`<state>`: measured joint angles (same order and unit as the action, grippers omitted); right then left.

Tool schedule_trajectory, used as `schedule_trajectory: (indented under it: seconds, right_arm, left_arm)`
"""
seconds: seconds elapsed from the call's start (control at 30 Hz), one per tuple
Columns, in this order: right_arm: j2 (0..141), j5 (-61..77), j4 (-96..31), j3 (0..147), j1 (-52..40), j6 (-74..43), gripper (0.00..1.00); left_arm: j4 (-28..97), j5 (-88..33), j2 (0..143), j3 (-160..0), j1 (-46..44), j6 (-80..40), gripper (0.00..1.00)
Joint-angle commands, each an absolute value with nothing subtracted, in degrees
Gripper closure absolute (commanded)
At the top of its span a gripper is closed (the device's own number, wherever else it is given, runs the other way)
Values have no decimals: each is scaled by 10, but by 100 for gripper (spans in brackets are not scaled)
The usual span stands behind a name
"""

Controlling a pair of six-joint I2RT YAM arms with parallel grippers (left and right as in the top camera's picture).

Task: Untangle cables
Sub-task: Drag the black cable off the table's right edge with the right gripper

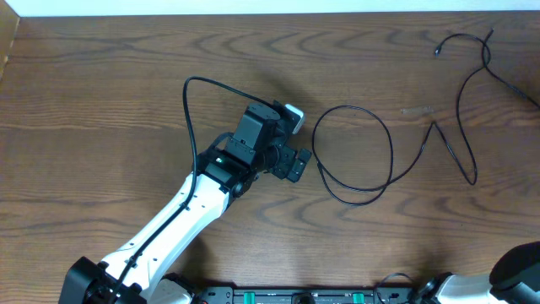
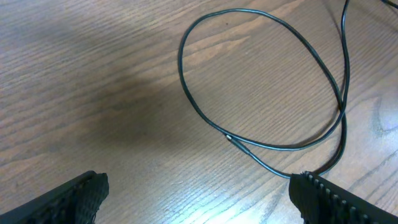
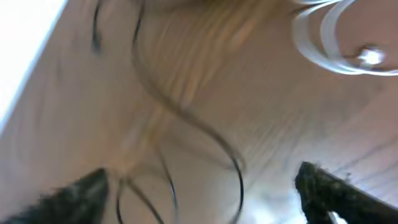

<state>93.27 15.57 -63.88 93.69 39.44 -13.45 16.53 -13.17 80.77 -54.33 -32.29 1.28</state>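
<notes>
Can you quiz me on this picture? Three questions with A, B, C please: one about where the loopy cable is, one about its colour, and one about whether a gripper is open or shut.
1. Where does the looped cable lie?
A) flat on the table, beside the left gripper
B) inside a box
C) hanging off the table's edge

2. What colour is that cable?
A) red
B) black
C) yellow

3. How is the left gripper?
A) shut on the cable
B) shut on nothing
C) open, holding nothing

Answers:
1 A: the overhead view shows the loop flat on the wood next to the gripper.
2 B: it is a thin black line in the overhead and left wrist views.
3 C: the left wrist view shows its fingers far apart with nothing clamped between them.
</notes>
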Motion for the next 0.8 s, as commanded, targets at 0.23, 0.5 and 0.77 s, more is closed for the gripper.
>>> schedule_trajectory:
  seconds: [0.23, 0.5, 0.77]
  right_arm:
    - [940, 241, -730, 927, 235, 208, 1]
    - [941, 239, -676, 827, 159, 373, 1]
    - [941, 174, -562, 708, 156, 366, 1]
  left_arm:
    - [166, -130, 805, -545, -322, 12, 2]
    - [167, -143, 805, -545, -322, 12, 2]
    - [167, -143, 805, -545, -322, 12, 2]
